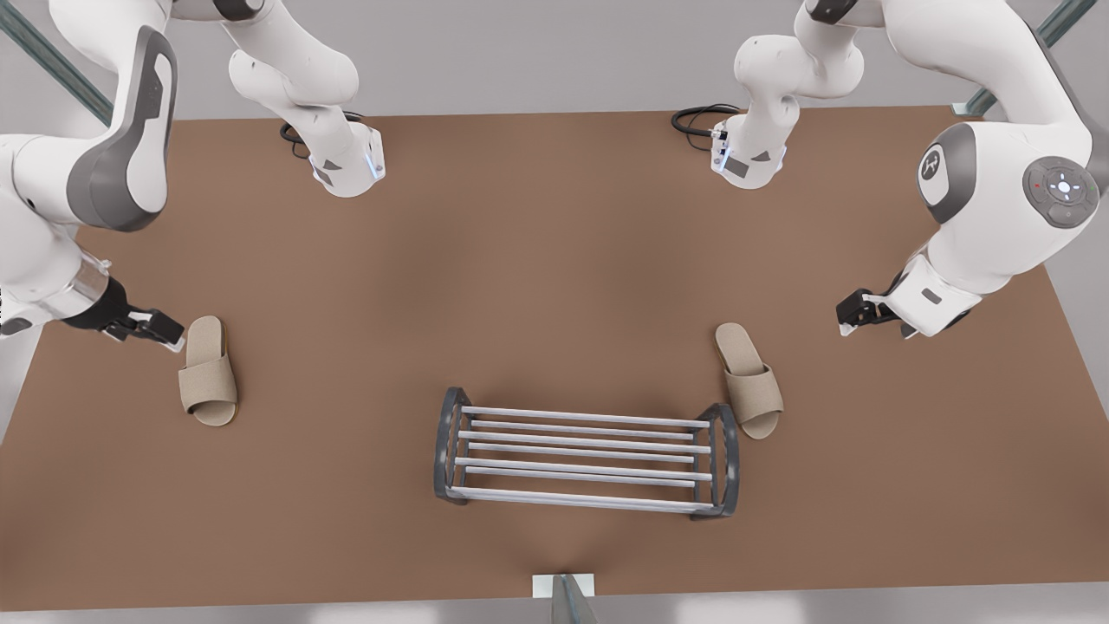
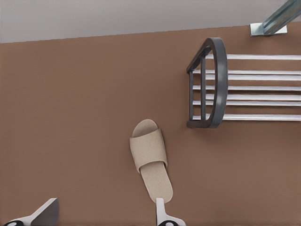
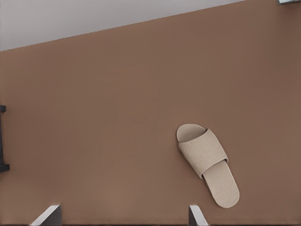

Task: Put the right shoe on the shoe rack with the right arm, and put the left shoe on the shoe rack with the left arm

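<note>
The shoe rack stands empty near the front middle of the brown table; its dark end frame also appears in the left wrist view. One beige slipper lies just off the rack's end on the front view's right. My left gripper hovers open behind it, one fingertip near the heel of this slipper. The other beige slipper lies far out on the front view's left. My right gripper is open beside its heel end, and the slipper lies off to one side of the fingers.
The two arm bases with black cables stand at the table's back edge. A metal post rises at the front edge below the rack. Open brown tabletop stretches between the slippers.
</note>
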